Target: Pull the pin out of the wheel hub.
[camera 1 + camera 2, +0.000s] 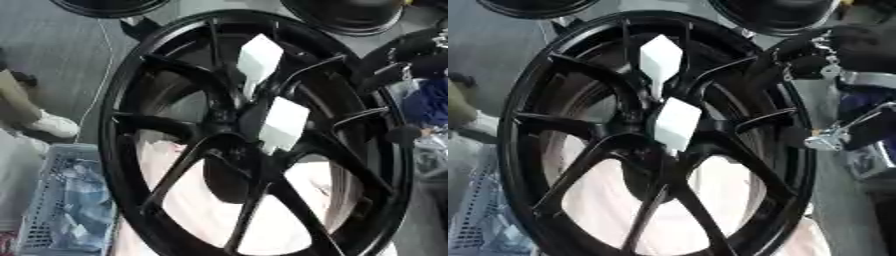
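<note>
- Wheel hub (254,135): black, multi-spoke, fills most of both views; stands tilted, with the lower rim cut off by the bottom edge. A pale surface shows through the lower spoke openings.
- Right arm (859,55): black with silver joints, enters from the upper right and lies against or just beside the rim's right side. The right hand (385,67) is a dark mass at the rim edge; whether its fingers are straight or curled, and whether they hold anything, cannot be told.
- Basket (52,200): pale blue mesh at the lower left, partly hidden by the rim; its contents are hard to make out.
- Upper pin (259,59): white, with a broad flat head and a narrow stem pointing down toward the hub centre, seated between the upper spokes.
- Lower pin (284,124): white, same shape, just beside the hub centre; its lower tip merges into dark metal.
- Left hand: appears in neither view.
</note>
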Controlling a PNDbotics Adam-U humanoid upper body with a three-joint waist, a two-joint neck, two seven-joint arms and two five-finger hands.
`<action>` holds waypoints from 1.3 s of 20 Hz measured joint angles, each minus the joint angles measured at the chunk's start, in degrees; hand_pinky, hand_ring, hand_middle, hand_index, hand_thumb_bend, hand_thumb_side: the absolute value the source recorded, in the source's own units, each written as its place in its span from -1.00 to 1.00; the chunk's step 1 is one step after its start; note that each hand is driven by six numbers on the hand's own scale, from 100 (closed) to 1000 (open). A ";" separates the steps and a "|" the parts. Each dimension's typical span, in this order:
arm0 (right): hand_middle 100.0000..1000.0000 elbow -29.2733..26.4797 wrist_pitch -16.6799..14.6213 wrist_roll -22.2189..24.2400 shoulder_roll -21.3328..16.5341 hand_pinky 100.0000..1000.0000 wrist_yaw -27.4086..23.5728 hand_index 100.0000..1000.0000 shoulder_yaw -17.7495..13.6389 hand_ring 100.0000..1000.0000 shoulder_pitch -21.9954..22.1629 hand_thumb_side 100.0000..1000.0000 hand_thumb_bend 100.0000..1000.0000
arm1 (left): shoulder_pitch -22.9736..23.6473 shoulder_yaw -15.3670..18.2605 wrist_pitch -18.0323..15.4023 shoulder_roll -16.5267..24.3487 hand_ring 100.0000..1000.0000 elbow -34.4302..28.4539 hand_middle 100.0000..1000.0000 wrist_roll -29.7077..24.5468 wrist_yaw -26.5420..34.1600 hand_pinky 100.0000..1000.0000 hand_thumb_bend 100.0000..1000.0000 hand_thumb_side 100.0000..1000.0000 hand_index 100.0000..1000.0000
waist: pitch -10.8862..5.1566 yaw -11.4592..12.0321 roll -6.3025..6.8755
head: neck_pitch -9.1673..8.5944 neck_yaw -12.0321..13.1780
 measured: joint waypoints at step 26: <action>0.63 -0.02 -0.82 12.37 5.76 0.64 -1.64 0.76 7.54 0.75 -14.40 -1.00 -0.40 | -0.19 0.56 0.41 0.41 0.46 0.00 0.24 1.48 0.63 0.48 -1.00 0.38 0.47 | 1.48 4.88 -1.59 | -0.12 -5.24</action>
